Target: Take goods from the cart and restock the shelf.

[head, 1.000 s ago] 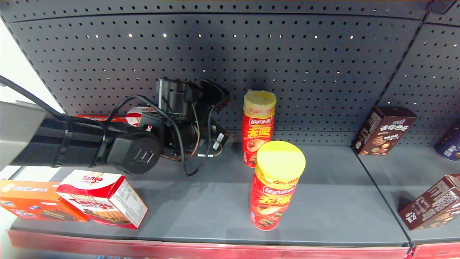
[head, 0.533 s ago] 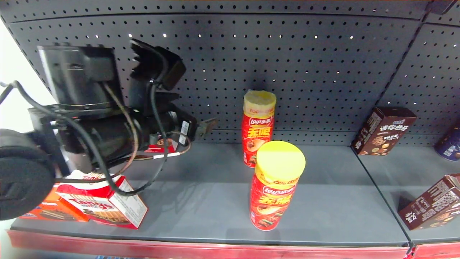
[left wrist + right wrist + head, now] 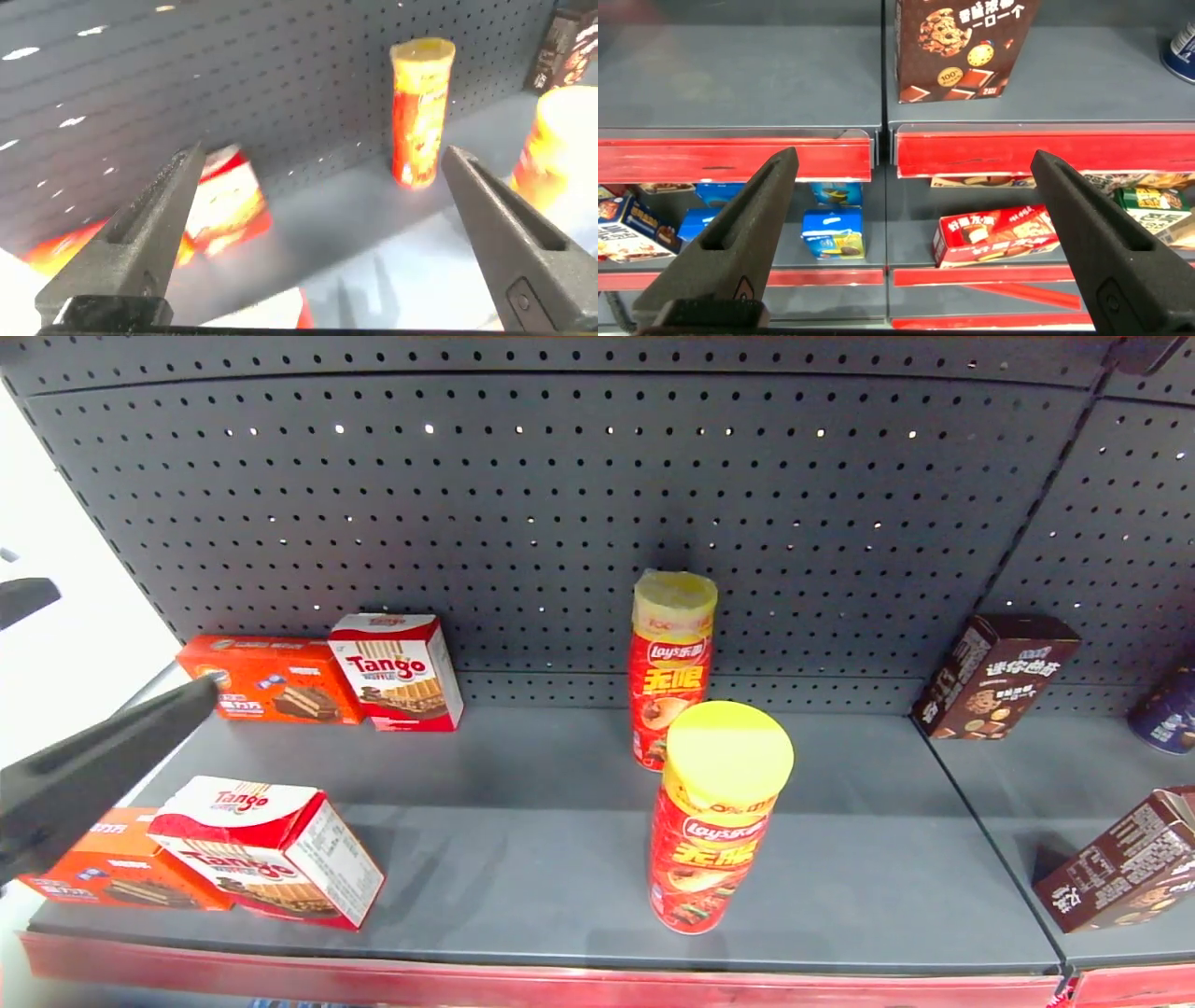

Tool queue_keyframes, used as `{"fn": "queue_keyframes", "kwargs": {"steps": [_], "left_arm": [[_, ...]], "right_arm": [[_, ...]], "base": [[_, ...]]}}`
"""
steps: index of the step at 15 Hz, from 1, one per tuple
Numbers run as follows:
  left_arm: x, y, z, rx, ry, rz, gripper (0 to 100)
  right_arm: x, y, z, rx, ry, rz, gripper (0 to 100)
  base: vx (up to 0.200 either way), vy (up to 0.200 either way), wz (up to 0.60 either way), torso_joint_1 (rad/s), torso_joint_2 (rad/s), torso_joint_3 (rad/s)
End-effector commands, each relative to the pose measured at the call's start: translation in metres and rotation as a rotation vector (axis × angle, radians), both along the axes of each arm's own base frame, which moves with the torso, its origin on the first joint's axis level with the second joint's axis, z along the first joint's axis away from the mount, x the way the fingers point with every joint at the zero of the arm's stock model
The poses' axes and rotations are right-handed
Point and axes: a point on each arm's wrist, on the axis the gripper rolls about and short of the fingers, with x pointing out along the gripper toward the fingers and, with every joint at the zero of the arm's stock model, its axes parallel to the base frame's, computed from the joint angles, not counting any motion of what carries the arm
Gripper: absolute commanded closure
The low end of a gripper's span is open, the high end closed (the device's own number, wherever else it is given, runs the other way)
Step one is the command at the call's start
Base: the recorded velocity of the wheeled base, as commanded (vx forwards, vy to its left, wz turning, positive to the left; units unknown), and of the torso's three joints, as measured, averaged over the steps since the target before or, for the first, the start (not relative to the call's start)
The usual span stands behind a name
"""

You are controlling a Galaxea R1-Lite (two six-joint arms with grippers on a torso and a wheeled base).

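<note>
We saw the left gripper (image 3: 322,157), jaws wide and empty, by the grey metal shelf (image 3: 541,840); the right gripper (image 3: 915,157) gaped likewise empty.

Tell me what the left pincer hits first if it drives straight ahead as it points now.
Probably the perforated back wall, low down: the left pincer aims into the gap between the red and white box and the rear chip can. Depth is unclear.

Red cans (image 3: 709,845), yellow lids (image 3: 728,753); dark grey shelf (image 3: 523,859); red-and-white boxes (image 3: 401,674)
</note>
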Motion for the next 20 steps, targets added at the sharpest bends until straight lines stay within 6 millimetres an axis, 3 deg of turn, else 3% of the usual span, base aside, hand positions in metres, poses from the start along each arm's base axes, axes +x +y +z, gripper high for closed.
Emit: {"fn": "queue_keyframes", "kwargs": {"steps": [1,6,10,16,17,18,20], "left_arm": [[-0.067,0.039,-0.058,-0.015,-0.057,0.134,0],[-0.093,0.035,-0.173,0.016,-0.031,0.161,0],[-0.098,0.035,-0.192,0.006,0.082,0.164,0],[-0.098,0.035,-0.193,-0.008,0.092,0.163,0],[-0.097,0.036,-0.193,-0.016,0.094,0.222,0],[-0.097,0.040,-0.195,-0.049,0.117,0.419,0],[-0.097,0.041,-0.197,-0.121,0.152,0.455,0]], "right_arm": [[0.000,0.000,0.000,-0.001,0.001,0.000,0],[0.000,0.000,0.000,0.000,0.001,0.000,0],[0.000,0.000,0.000,0.000,0.001,0.000,0],[0.000,0.000,0.000,0.000,0.001,0.000,0],[0.000,0.000,0.000,0.000,0.001,0.000,0],[0.000,0.000,0.000,0.000,0.001,0.000,0],[0.000,0.000,0.000,-0.001,0.002,0.000,0]], "base": [[0.000,0.000,0.00,0.000,0.00,0.000],[0.000,0.000,0.00,0.000,0.00,0.000],[0.000,0.000,0.00,0.000,0.00,0.000],[0.000,0.000,0.00,0.000,0.00,0.000],[0.000,0.000,0.00,0.000,0.00,0.000],[0.000,0.000,0.00,0.000,0.00,0.000],[0.000,0.000,0.00,0.000,0.00,0.000]]}}
